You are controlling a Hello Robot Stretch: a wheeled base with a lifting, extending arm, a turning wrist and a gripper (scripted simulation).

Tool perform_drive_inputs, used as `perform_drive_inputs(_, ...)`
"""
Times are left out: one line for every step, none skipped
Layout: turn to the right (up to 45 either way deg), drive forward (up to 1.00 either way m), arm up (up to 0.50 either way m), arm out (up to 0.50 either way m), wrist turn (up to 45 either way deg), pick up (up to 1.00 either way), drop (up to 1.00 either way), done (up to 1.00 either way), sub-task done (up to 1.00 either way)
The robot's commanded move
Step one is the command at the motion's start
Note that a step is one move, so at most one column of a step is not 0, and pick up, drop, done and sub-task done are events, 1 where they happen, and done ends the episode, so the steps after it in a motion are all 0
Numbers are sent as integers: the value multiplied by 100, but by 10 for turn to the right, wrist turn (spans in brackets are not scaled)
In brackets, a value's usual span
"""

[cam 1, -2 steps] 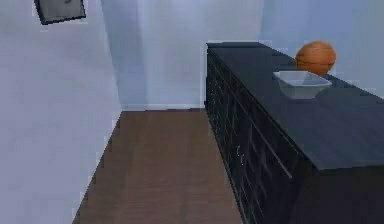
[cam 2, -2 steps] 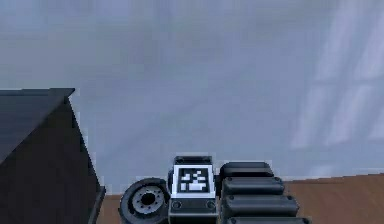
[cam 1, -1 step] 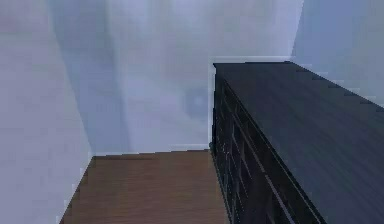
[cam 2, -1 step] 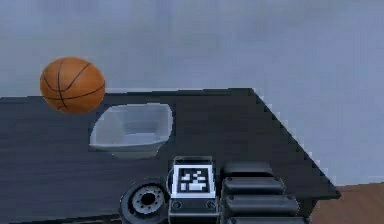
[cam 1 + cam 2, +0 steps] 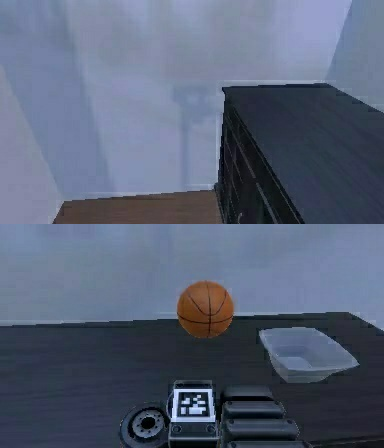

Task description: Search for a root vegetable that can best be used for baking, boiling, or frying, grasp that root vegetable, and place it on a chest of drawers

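- walls (image 5: 140, 80): pale blue-grey and plain. In the forward view I get a back wall, with side walls angling in at both edges. The same pale wall runs behind the chest in the arm side view.
- chest (image 5: 310, 140): dark, near black, low and long. It's on the forward view's right, running from the bottom edge up to the back wall, drawer fronts facing that view's left. In the arm side view its flat top spans the full width, far edge along the wall.
- floor (image 5: 140, 208): brown wood boards, a strip at the forward view's bottom, left of the chest.
- arm (image 5: 255, 419): dark segmented bar rising from the arm side view's bottom edge, just right of middle, chest top behind it.
- ball (image 5: 205, 309): orange basketball with dark seams, on the chest top at its far edge, near the wall. Can't tell if it touches the wall.
- bowl (image 5: 305, 354): pale grey, squarish with rounded corners, upright on the chest top. It's right of the ball, nearer the robot, apart from it.
- marker (image 5: 193, 405): white square with black marks at the arm's end, below the ball in the picture.
- jaws: round dark body just left of the marker, at the bottom edge. I can't make out the fingers, so I can't tell their spread or whether they hold anything.
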Motion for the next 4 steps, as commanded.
perform_drive_inputs(450, 0, 0, 0, 0, 0, 0, 0, 0)
perform_drive_inputs(450, 0, 0, 0, 0, 0, 0, 0, 0)
perform_drive_inputs(450, 0, 0, 0, 0, 0, 0, 0, 0)
perform_drive_inputs(240, 0, 0, 0, 0, 0, 0, 0, 0)
